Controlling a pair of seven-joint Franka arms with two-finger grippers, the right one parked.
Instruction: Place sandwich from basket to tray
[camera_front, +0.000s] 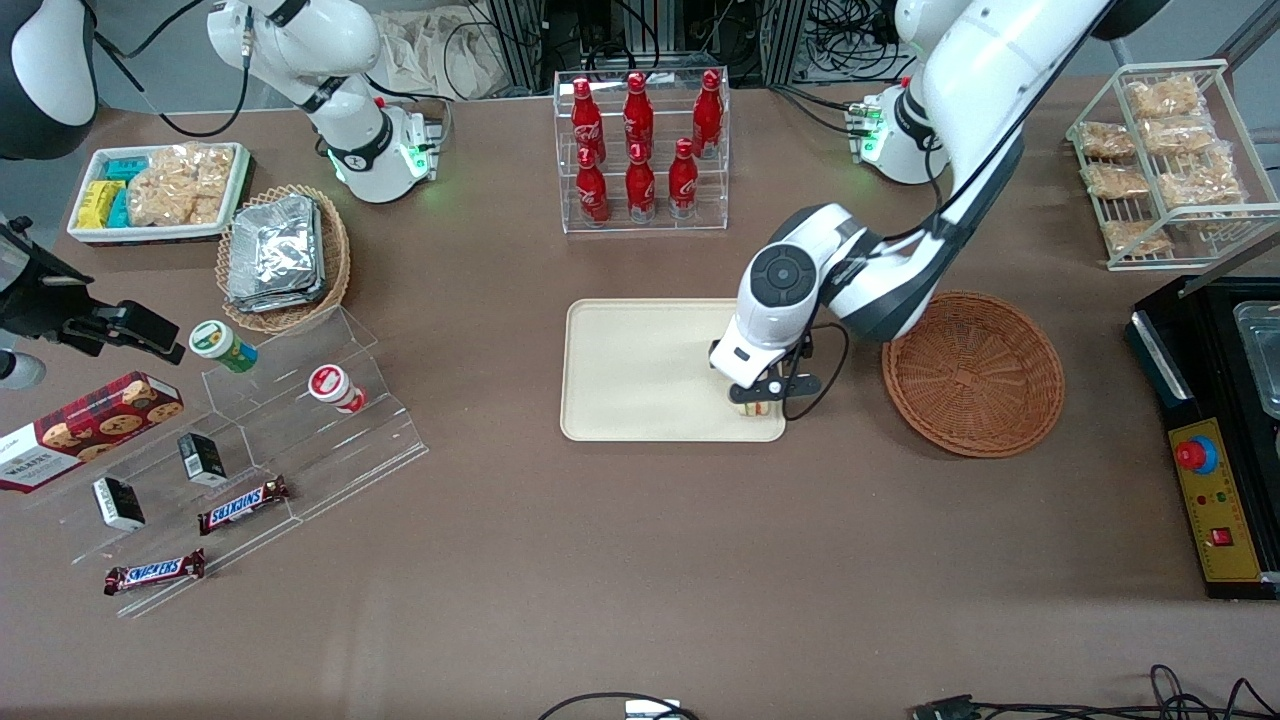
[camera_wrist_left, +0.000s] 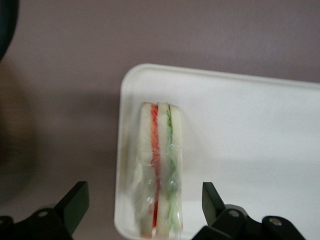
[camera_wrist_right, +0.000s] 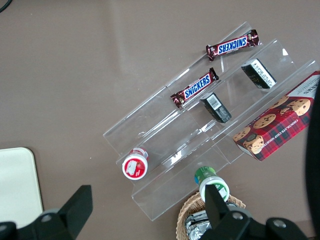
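Black fingers (camera_wrist_left: 75, 202) of the tool (camera_wrist_left: 142, 210) stand wide apart, one on each side of the sandwich (camera_wrist_left: 160, 170), not touching it. It lies on the tray (camera_front: 640, 370), at the corner near the basket (camera_front: 975, 372), its long side pointing from 12 to 6 o'clock.

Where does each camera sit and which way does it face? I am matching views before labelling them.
Front view: high, facing both arms across the table; gripper is low over the tray, basket beside it.
Left wrist view: on the working arm, looking down past its open fingers at the sandwich on the tray corner.
Right wrist view: on the parked arm, looking down at the clear snack stand.
Shared: sandwich and tray, front and left wrist.
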